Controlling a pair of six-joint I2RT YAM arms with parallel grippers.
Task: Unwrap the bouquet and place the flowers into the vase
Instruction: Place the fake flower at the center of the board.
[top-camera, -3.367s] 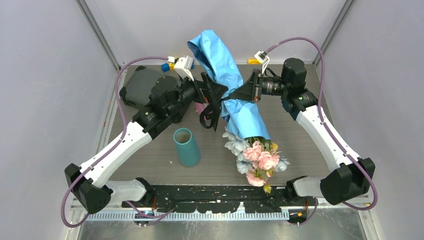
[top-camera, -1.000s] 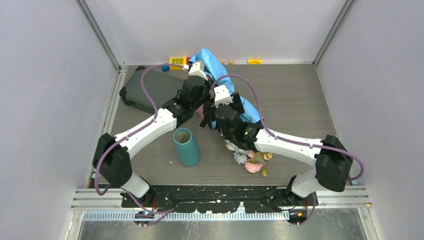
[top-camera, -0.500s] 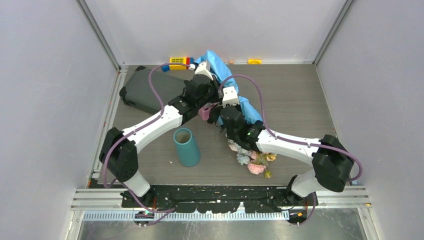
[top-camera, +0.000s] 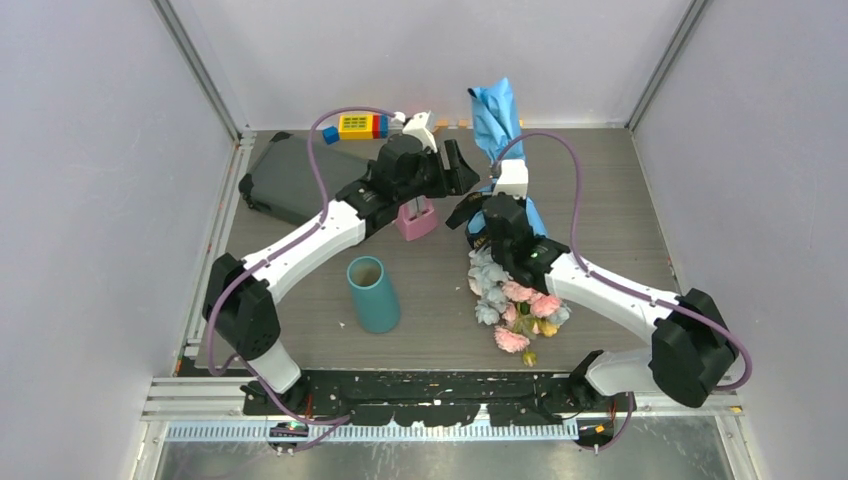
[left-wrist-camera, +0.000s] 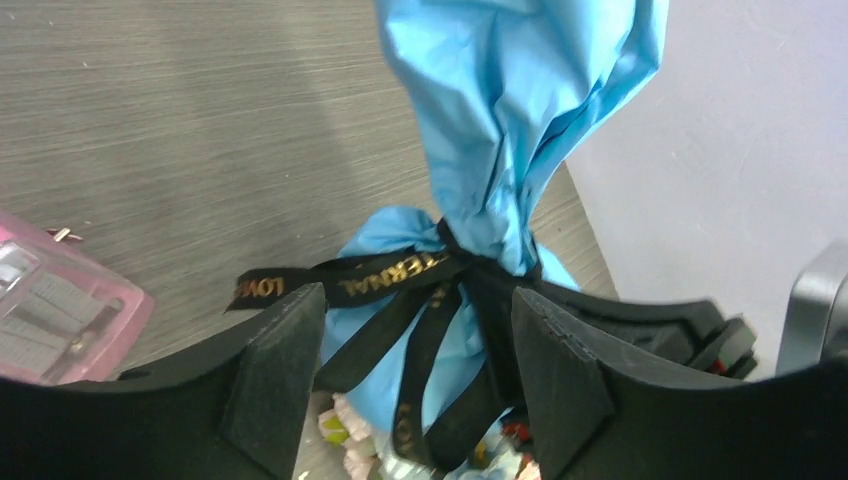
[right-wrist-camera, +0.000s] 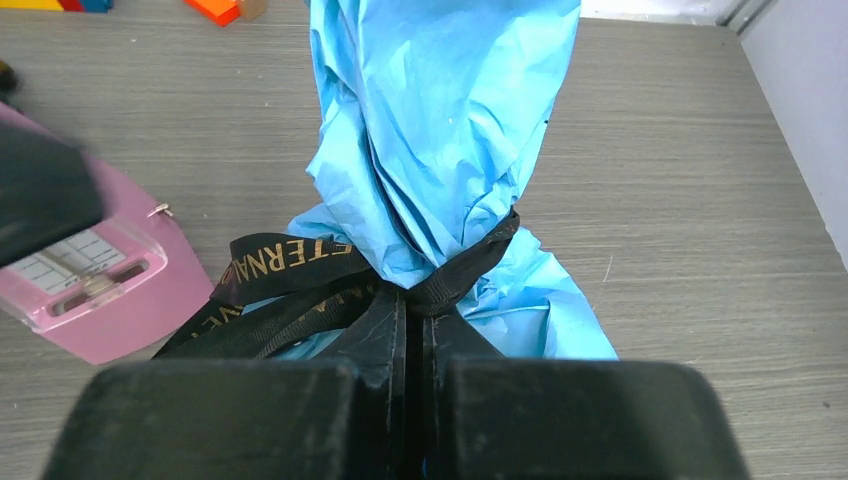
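The grey tabletop is carrying everything but the bouquet. The bouquet is held up right of centre, its flowers pointing toward the arm bases and the tail of its blue wrap rising toward the back wall. The teal vase is standing upright left of the flowers, apart from them. The right pincer is pinching shut on the black ribbon at the knot. The left pincer is standing open just above the pink metronome, facing the ribbon tails.

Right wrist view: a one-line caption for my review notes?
Right gripper shut on the black ribbon tied round the blue paper wrap, pink metronome at left.
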